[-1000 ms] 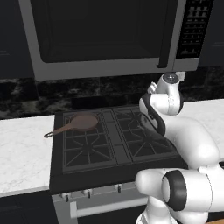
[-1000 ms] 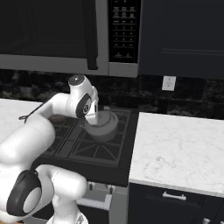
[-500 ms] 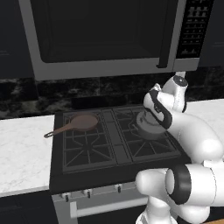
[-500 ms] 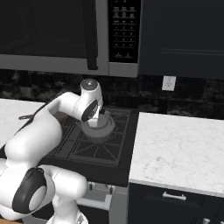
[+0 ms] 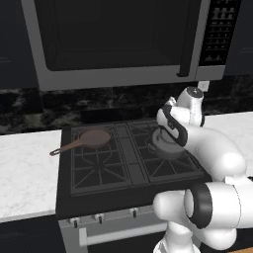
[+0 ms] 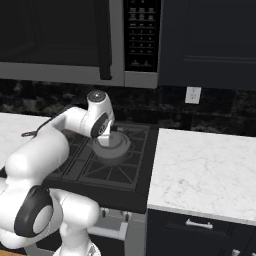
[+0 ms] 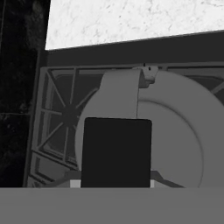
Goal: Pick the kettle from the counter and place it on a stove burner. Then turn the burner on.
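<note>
The squat grey kettle (image 5: 165, 144) rests on the right rear stove burner (image 5: 174, 167) of the dark cooktop. My gripper (image 5: 171, 132) comes down on it from above and is shut on its dark arched handle (image 7: 116, 153). From the right base, the kettle (image 6: 114, 146) sits just under the hand, with the gripper (image 6: 105, 134) at its top. In the hand view the kettle's round body (image 7: 179, 131) lies over the burner's black grate (image 7: 61, 118), with the white marble counter (image 7: 131, 17) beyond the stove's edge.
A brown long-handled frying pan (image 5: 93, 139) lies on the left rear burner. Small silver knobs (image 5: 99, 217) line the stove's front. A microwave (image 5: 113, 39) hangs low over the cooktop. White counter runs left (image 5: 24, 170) and right (image 6: 205, 170) of the stove.
The hand has carried the kettle a little left and down onto the right rear burner. The wrist has risen upright, and in the last half second the kettle has hardly moved.
</note>
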Controlling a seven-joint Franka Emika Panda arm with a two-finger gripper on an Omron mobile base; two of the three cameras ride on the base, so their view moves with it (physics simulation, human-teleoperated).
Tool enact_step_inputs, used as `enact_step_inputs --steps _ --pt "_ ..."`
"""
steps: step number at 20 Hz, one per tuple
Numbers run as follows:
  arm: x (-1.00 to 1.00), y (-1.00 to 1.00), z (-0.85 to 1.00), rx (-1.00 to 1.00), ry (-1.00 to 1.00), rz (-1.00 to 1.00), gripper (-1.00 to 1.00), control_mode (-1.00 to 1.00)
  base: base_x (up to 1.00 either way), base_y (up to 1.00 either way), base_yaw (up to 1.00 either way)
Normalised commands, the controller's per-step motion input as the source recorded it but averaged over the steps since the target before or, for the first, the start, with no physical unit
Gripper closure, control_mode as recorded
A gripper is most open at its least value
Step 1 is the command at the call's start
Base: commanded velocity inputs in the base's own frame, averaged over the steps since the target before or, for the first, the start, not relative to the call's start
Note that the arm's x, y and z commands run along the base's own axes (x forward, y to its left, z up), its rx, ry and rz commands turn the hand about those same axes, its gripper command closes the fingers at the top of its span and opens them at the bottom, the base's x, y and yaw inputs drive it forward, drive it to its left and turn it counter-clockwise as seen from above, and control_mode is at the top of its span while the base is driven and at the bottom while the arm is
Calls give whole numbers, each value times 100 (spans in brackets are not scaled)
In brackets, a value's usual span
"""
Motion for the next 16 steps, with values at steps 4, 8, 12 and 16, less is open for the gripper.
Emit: enact_step_inputs --steps 4,8,12,16 --pt "0 11 -34 -11 0 0 100 -100 0 0 0" --pt "0 3 -39 -7 1 0 100 -100 0 0 0" --pt "0 1 -17 -3 0 0 100 -100 0 0 0" --pt "0 0 -17 0 0 0 100 -100 0 0 0"
